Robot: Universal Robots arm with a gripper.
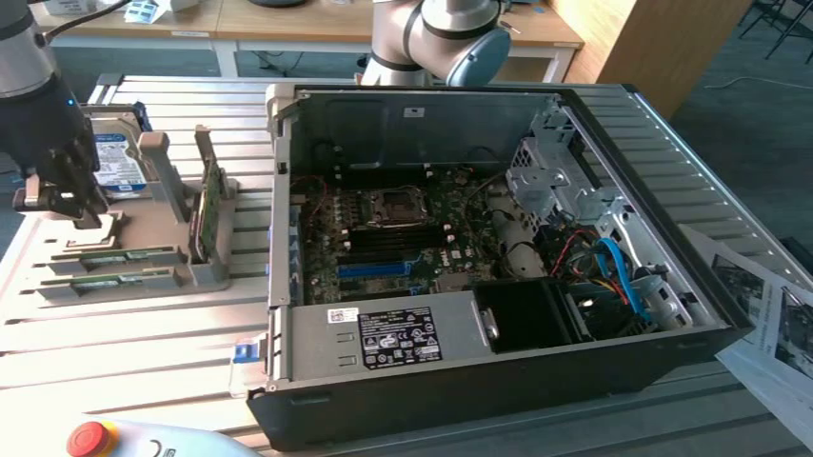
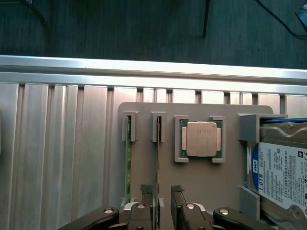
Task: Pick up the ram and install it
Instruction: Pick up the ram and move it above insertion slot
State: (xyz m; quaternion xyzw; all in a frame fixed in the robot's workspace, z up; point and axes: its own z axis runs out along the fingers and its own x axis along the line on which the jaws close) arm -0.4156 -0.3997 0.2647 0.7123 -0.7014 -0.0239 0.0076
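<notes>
The gripper [image 2: 162, 194] stood narrowly open, fingers [image 2: 145, 190] either side of the ram [image 2: 157, 153] (contact not discernible). The ram sat on edge in the second slot from the edge of the grey holder [image 2: 201, 182], another stick [image 2: 128, 153] alongside, the processor [image 2: 200, 139] beyond.

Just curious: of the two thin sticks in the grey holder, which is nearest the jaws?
The stick beside the square silver chip: the jaws straddle it, while the other stick stands outside them.
</notes>
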